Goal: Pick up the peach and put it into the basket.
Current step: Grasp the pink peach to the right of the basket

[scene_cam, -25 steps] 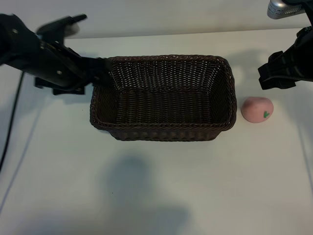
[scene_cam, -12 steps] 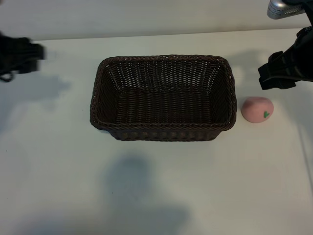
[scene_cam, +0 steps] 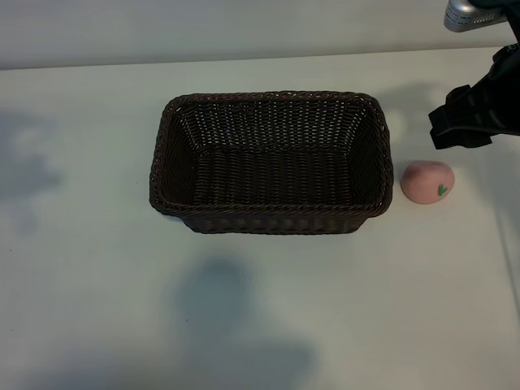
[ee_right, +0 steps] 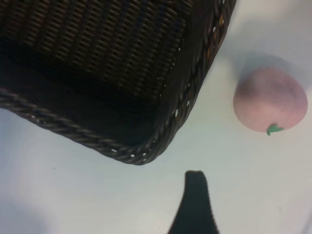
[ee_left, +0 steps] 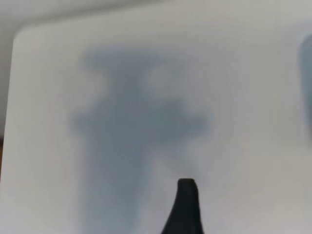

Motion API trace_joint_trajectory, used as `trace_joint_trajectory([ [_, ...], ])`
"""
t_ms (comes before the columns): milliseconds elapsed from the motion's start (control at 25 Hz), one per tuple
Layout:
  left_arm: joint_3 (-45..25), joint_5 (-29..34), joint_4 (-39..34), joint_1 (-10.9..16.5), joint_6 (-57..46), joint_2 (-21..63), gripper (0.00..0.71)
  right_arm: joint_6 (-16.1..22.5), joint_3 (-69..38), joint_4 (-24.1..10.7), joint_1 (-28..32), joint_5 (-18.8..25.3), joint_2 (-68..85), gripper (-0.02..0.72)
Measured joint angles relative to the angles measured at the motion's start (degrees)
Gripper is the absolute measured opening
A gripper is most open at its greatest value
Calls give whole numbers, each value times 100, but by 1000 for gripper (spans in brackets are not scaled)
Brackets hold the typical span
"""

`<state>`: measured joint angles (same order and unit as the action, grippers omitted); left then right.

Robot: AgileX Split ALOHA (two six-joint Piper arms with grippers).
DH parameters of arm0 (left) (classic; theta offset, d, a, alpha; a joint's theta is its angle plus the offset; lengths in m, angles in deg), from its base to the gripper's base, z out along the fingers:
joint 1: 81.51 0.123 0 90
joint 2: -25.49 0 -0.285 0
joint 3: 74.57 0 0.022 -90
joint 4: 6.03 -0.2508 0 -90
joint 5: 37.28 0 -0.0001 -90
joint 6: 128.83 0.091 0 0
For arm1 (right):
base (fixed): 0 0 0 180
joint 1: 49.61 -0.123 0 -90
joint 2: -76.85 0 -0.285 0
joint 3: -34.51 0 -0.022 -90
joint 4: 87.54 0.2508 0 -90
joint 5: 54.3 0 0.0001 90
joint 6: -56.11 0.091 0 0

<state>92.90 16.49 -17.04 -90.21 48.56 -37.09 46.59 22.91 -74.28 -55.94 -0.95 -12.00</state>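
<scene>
The pink peach [scene_cam: 426, 182] lies on the white table just to the right of the basket [scene_cam: 268, 213], a dark brown wicker one that holds nothing. My right gripper [scene_cam: 460, 128] hangs above the table behind the peach, closed, with nothing in it. In the right wrist view its one visible fingertip [ee_right: 195, 187] is over bare table, with the peach [ee_right: 270, 99] and the basket's corner [ee_right: 146, 153] ahead of it. The left arm is out of the exterior view. In the left wrist view a single dark fingertip [ee_left: 187, 195] stands over bare table and holds nothing.
The white table [scene_cam: 260, 325] stretches wide in front of the basket and to its left. A soft shadow lies on the table at the far left [scene_cam: 24, 175]. A metal fitting [scene_cam: 467, 15] shows at the top right corner.
The left arm has pulled away from the basket's left end and gone out of the exterior view to the left. The right arm, basket and peach have not moved.
</scene>
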Motion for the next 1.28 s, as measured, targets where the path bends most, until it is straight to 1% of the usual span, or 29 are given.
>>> trace_joint_trajectory([
  [120,0,161,233,0,292,756,619,0,0,0,0,0,0,547],
  [320,0,684,284,0,486,1651,602,0,0,0,0,0,0,547],
  [440,-112,862,399,0,562,2210,596,0,0,0,0,0,0,547],
  [520,-351,1002,504,0,663,2596,596,0,0,0,0,0,0,547],
  [680,-1105,1322,639,0,718,3366,594,-7,0,0,0,0,0,547],
  [920,-2209,1322,1033,0,679,4452,593,-7,0,0,0,-11,0,547],
  [1040,-2590,1322,1132,0,408,4812,593,-7,0,0,0,-11,0,547],
  [1160,-2915,1322,1168,0,100,5041,593,-1,0,0,0,-19,0,547],
  [1280,-3192,1322,1172,0,7,5193,593,-7,0,0,0,-19,0,547],
])
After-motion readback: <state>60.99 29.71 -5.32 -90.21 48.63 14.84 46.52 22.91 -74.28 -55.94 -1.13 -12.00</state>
